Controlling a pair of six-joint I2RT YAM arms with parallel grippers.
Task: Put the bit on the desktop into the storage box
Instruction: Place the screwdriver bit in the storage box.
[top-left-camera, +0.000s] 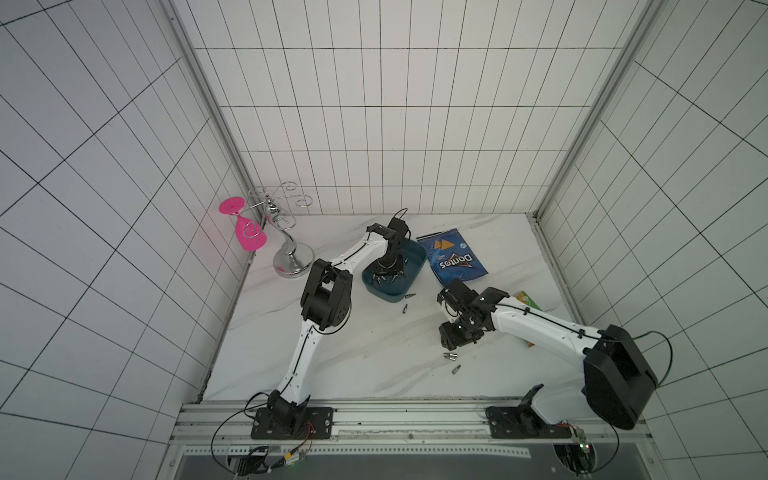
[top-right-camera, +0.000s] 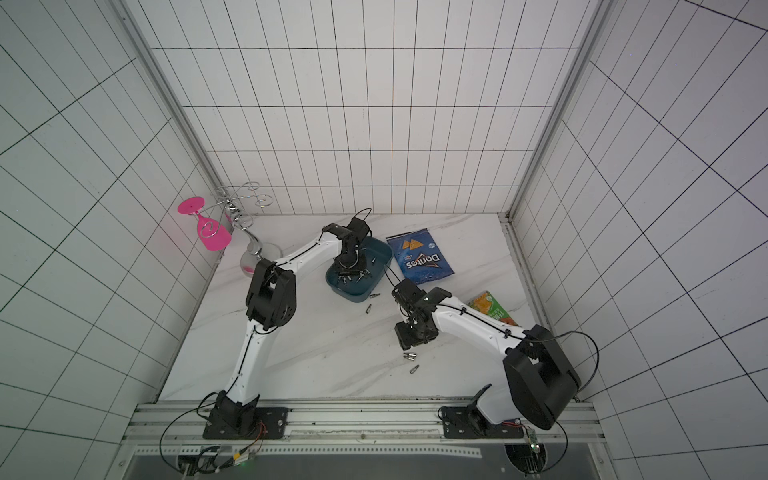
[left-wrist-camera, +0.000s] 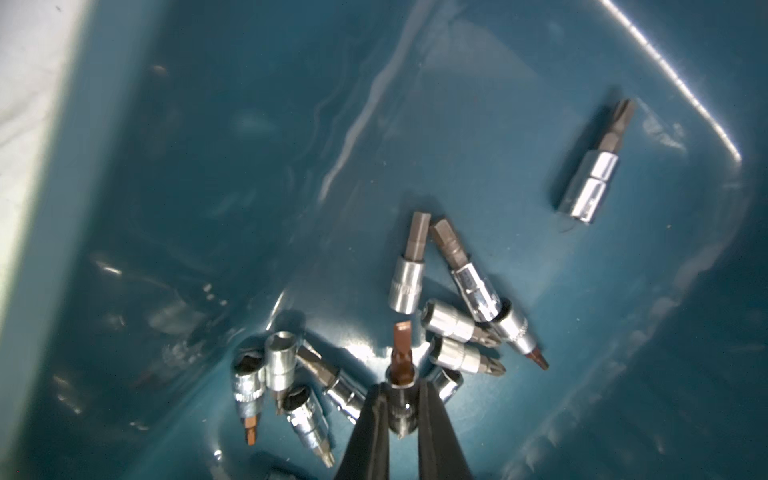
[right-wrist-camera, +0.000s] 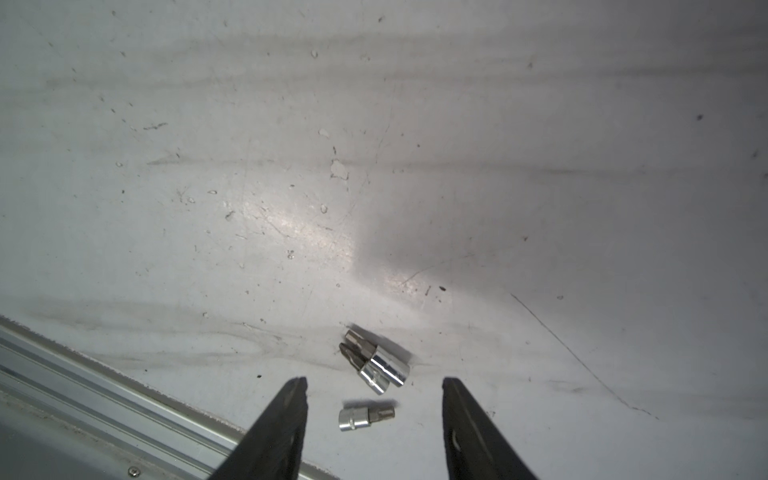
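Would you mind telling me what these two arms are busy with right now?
The arms are moving driver bits from the desktop into the storage box. The left gripper is down inside the box, shut on a flat-tipped bit above a heap of bits lying there. The right gripper stands open over three bits lying on the desktop near the front rail. Two loose bits lie just outside the box.

Scuffed white desktop (right-wrist-camera: 374, 166). The right gripper (right-wrist-camera: 374, 384) has its jaws spread, gripping nothing. A single bit (right-wrist-camera: 365, 417) lies flat between the fingers (right-wrist-camera: 286, 419), touching neither. Just beyond, a pair of bits (right-wrist-camera: 376, 365) lies side by side, touching. An aluminium rail (right-wrist-camera: 83, 374) borders the surface.
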